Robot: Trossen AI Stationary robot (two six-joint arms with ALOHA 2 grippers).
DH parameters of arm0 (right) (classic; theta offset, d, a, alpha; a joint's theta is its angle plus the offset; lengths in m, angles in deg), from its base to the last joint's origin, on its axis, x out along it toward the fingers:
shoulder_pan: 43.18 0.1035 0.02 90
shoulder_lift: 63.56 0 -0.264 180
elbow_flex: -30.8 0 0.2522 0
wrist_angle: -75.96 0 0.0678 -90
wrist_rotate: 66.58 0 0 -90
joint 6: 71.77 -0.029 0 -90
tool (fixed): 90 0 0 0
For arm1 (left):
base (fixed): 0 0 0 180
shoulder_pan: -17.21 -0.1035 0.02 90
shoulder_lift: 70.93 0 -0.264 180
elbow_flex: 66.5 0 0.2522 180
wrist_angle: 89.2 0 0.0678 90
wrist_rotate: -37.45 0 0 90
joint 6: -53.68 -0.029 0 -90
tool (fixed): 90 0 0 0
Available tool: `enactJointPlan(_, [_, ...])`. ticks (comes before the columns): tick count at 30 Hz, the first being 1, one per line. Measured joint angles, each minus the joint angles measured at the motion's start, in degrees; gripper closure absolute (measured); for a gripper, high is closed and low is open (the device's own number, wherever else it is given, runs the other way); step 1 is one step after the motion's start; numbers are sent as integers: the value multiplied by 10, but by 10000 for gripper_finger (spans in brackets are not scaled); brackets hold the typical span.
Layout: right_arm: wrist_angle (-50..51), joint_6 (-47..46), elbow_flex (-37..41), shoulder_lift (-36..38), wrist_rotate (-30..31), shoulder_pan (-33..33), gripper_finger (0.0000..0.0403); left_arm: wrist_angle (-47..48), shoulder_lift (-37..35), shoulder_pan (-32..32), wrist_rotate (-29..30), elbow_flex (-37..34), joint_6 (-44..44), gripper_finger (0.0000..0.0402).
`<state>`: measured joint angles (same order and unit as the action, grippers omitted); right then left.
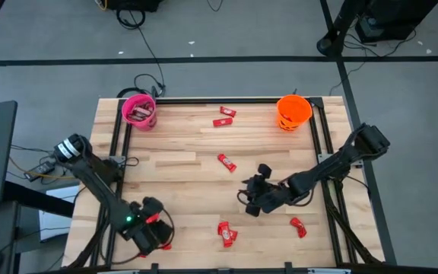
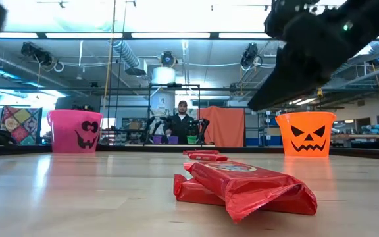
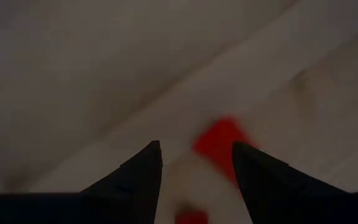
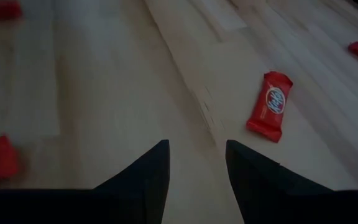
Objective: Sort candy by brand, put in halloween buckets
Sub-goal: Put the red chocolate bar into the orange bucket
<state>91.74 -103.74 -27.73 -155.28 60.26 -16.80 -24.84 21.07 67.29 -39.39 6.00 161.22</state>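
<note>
1 red bar point(image 3: 219, 140) is seen just ahead of the left gripper point(image 3: 194, 163), between its parted, empty fingers; the right gripper point(image 4: 196, 163), also parted, is farther off.

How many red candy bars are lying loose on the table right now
About 9: two at the far edge, one mid-table, two piled at the near edge, one near right, three by the left claw. Others may be hidden.

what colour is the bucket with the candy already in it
Hot pink bucket, at the table's far left corner; the high view shows the candy inside it best.
</note>
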Motion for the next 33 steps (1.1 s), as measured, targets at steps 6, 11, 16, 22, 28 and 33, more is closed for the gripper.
enactJointPlan(6, [-2, 26, 0, -28, -5, -19, 234, -18, 41, 27, -98, 0, 87, 204])
enactJointPlan(11, [-2, 60, 0, -27, -18, -31, 234, -105, 65, 39, -132, 0, 89, 204])
enactJointPlan(16, [-16, 103, 0, -24, -20, -46, 234, -147, 78, 44, -139, 0, 96, 204])
enactJointPlan(22, [-20, 137, 0, -24, -26, -59, 234, -129, 112, 45, -219, 3, 99, 229])
enactJointPlan(28, [-20, 156, 0, -24, -39, -70, 234, -110, 103, 39, -196, 2, 49, 302])
enactJointPlan(33, [-27, 167, 0, -24, -36, -80, 234, -48, 89, 5, -118, 0, 0, 340])
